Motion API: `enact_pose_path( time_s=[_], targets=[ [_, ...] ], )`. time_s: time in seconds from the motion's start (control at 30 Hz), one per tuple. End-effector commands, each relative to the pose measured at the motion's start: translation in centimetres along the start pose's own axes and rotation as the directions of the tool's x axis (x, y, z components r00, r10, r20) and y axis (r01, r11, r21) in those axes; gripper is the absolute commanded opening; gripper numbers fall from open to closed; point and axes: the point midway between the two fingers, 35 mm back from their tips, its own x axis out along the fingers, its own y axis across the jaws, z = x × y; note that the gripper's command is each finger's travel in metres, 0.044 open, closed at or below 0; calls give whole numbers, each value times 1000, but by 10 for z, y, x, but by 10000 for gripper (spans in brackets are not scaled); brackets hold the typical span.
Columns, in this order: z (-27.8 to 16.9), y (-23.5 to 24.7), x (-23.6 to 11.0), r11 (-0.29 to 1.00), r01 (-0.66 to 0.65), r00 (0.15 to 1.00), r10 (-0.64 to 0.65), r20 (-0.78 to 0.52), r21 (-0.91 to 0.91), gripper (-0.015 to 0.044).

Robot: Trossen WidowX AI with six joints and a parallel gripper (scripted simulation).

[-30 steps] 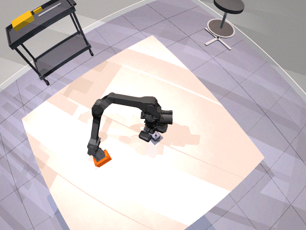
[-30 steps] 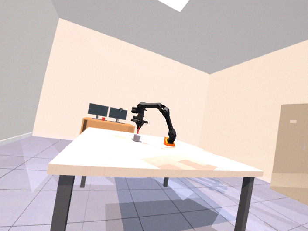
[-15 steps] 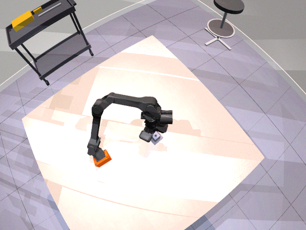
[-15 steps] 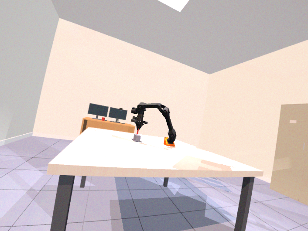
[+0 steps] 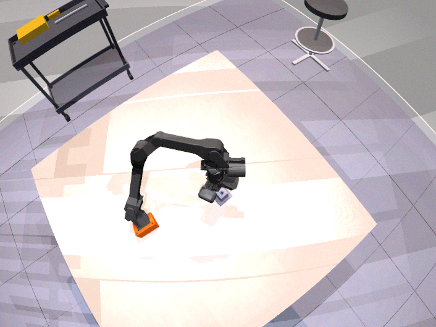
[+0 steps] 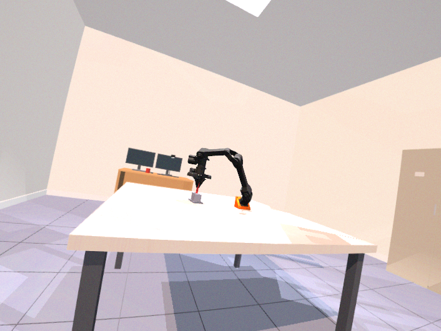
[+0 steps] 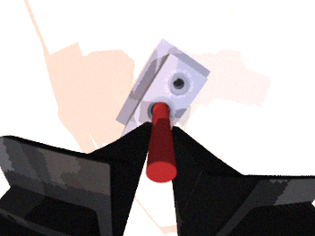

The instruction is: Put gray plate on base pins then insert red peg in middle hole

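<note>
- Black six-joint arm [image 5: 183, 142]: rises from an orange square base block [image 5: 149, 226] on the pale wooden table top [image 5: 281, 218], arches over and points its wrist straight down.
- Black parallel-jaw gripper [image 7: 160, 139]: fingers drawn narrow, clamped on the red peg; it hangs directly above the gray plate stack.
- Red cylindrical peg [image 7: 160, 142]: held upright between the black fingertips; in the wrist view its lower end meets the plate at the middle hole. How deep it has gone cannot be told. In the exterior view it shows as a short red line [image 6: 197, 186] between gripper and block.
- Gray rectangular plate [image 7: 182, 82]: lies on top of the light gray base [image 7: 140, 95], near the middle of the table; another hole shows in it beside the peg.
- Dark metal two-shelf cart [image 5: 105, 26]: on the floor well apart from the table, carrying a yellow box [image 5: 32, 29].
- Round black stool [image 5: 326, 8]: on the floor beyond the table's far corner.
- Wooden desk [image 6: 156, 180] with two dark monitors [image 6: 140, 157]: against the rear wall.
</note>
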Motion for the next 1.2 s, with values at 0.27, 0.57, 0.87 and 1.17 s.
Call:
enact_pose_path(
  time_s=[0.27,0.57,0.87,1.17],
  targets=[
    [-1,0,1,1000,-1,1000,1,1,0,0],
    [-2,0,2,1000,-1,1000,1,1,0,0],
    [-1,0,3,1000,-1,1000,1,1,0,0],
    [-1,0,2,1000,1,1000,-1,2,-5,26]
  ],
)
